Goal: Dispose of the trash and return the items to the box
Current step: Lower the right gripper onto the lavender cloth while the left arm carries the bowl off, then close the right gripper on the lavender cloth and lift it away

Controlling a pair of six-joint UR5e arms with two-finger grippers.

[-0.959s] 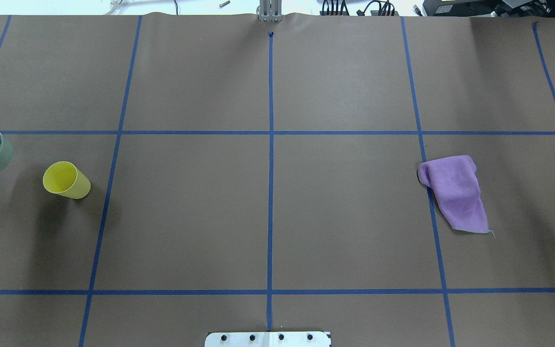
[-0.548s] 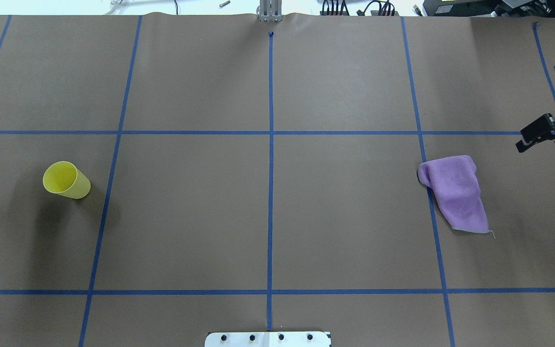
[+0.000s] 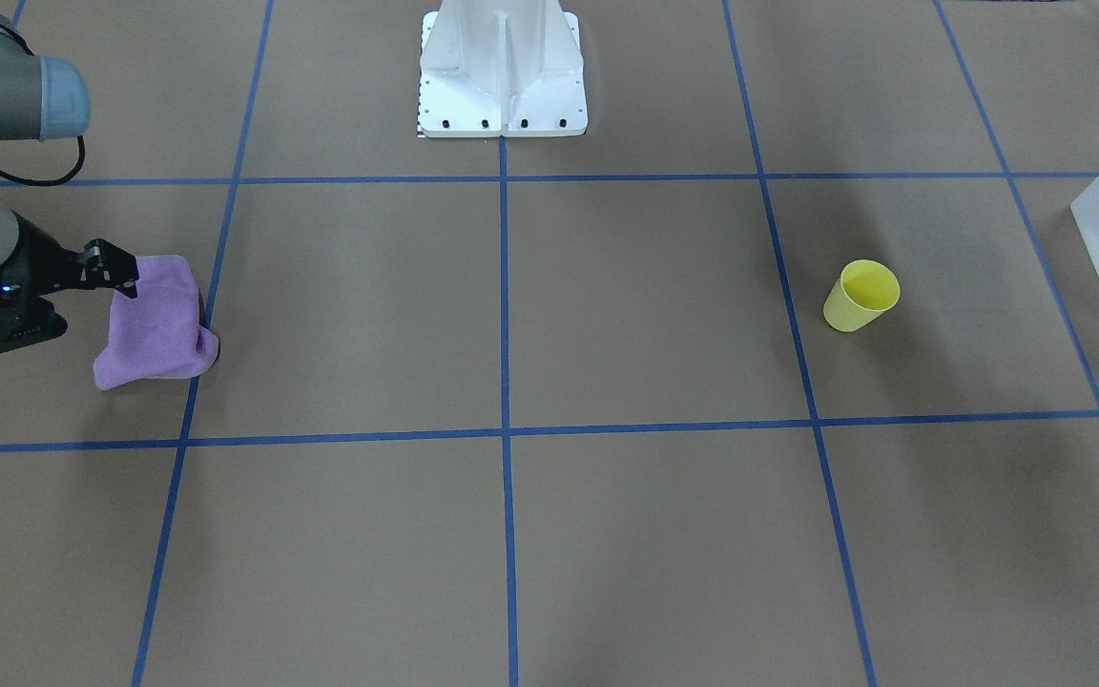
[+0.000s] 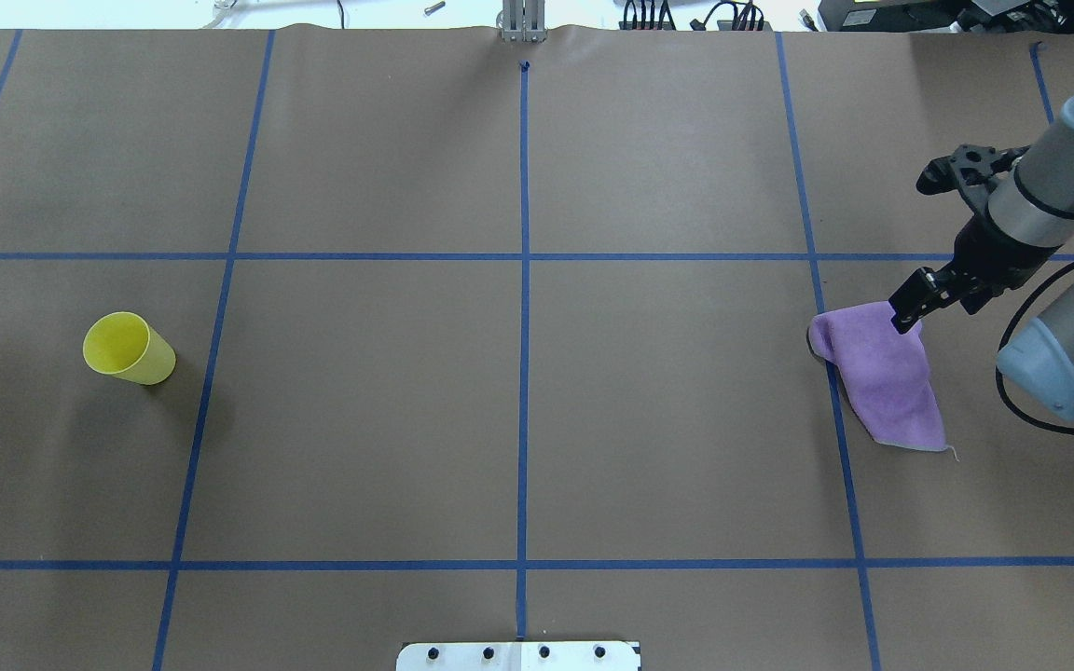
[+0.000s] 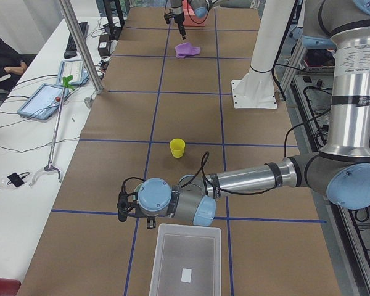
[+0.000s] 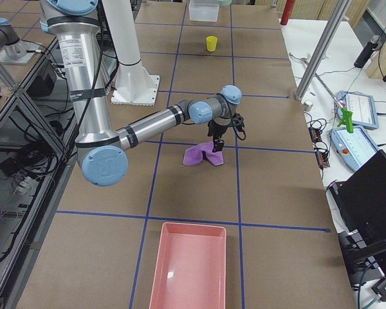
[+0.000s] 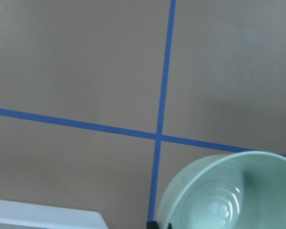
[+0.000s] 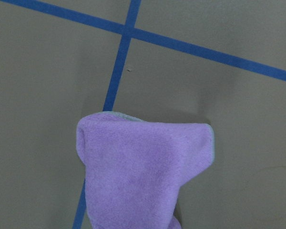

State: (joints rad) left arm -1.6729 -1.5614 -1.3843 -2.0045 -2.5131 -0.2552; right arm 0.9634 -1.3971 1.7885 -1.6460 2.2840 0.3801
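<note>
The yellow cup (image 4: 127,349) stands upright on the left of the table; it also shows in the front view (image 3: 860,296). The mint-green bowl (image 7: 229,191) shows best in the left wrist view, held at its rim by my left gripper (image 5: 124,206), just beside the frosted white box (image 5: 185,259). A corner of the box (image 7: 38,218) lies below the bowl. My right gripper (image 4: 919,247) is open, one fingertip (image 4: 905,312) at the far edge of a crumpled purple cloth (image 4: 882,368).
A pink tray (image 6: 190,264) lies at the table's right end. The white robot base (image 3: 502,72) stands at the near middle edge. Blue tape lines cross the brown table. Tablets and cables lie past the far edge.
The bowl has left the overhead view to the left, carried by my left gripper. My right arm has come in from the right edge and reached the purple cloth.
</note>
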